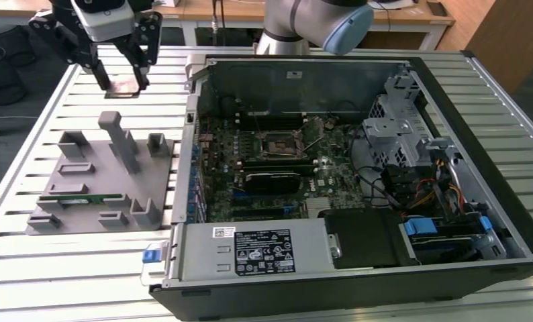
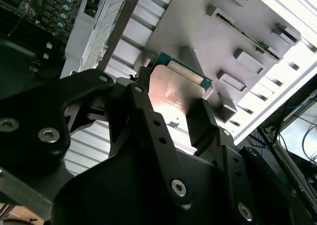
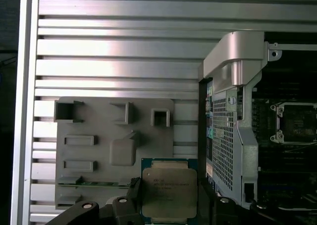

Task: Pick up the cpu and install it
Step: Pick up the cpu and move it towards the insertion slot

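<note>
The cpu (image 1: 123,88) is a small flat square chip with a silvery top and a thin green edge. My gripper (image 1: 121,85) is shut on it, one black finger on each side. Gripper and chip hang over the slatted table at the far end, on the exterior view's left, outside the open computer case. In the first wrist view the cpu (image 3: 168,188) sits between the fingers (image 3: 132,191), over the edge of the grey fixture plate. In the second wrist view the cpu (image 2: 173,88) shows tilted in the jaws. The bare socket (image 1: 278,142) lies on the motherboard inside the case.
A grey fixture plate (image 1: 97,221) with raised blocks lies on the table and holds a green memory stick (image 1: 86,199). The open case (image 1: 508,154) holds the motherboard, a black block (image 1: 271,180), drive cages and cables. The case's metal wall (image 3: 237,86) stands between the plate and the socket (image 3: 294,123).
</note>
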`<state>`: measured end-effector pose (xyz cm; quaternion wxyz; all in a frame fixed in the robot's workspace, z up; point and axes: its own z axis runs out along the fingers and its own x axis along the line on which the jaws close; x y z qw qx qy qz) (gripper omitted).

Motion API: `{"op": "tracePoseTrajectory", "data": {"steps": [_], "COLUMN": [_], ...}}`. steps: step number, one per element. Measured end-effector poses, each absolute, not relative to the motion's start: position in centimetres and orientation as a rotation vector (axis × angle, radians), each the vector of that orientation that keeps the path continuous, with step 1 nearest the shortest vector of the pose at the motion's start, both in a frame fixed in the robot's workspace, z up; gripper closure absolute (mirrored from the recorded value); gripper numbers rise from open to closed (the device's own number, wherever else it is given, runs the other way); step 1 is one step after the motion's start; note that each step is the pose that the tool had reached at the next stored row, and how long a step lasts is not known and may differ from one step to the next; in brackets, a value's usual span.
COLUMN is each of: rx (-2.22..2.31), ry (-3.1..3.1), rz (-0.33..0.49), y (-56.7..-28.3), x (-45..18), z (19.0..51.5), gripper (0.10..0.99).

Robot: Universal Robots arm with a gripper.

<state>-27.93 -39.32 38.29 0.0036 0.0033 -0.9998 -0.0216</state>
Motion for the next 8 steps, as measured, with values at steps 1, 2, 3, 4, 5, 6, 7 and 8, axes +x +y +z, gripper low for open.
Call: {"op": "tracePoseTrajectory", "data": {"steps": [1, 2, 3, 4, 5, 6, 7, 8], "rx": [0.010, 0.010, 0.010, 0.010, 0.010, 0.010, 0.010, 0.010], "ry": [-3.134, -3.134, -3.134, -3.134, -3.134, -3.134, -3.134, -3.134], "rz": [-0.068, -0.068, -0.068, -0.068, -0.068, -0.068, -0.068, -0.068], "y": [-39.32, -39.32, -39.32, -39.32, -39.32, -39.32, -39.32, -39.32], "x": [-27.86, -27.78, -27.70, -27.62, -27.53, -27.44, -27.34, -27.24], "z": [38.28, 38.28, 38.27, 38.27, 38.26, 38.26, 38.26, 38.26], "gripper": [0.545, 0.545, 0.545, 0.545, 0.545, 0.545, 0.545, 0.545]}}
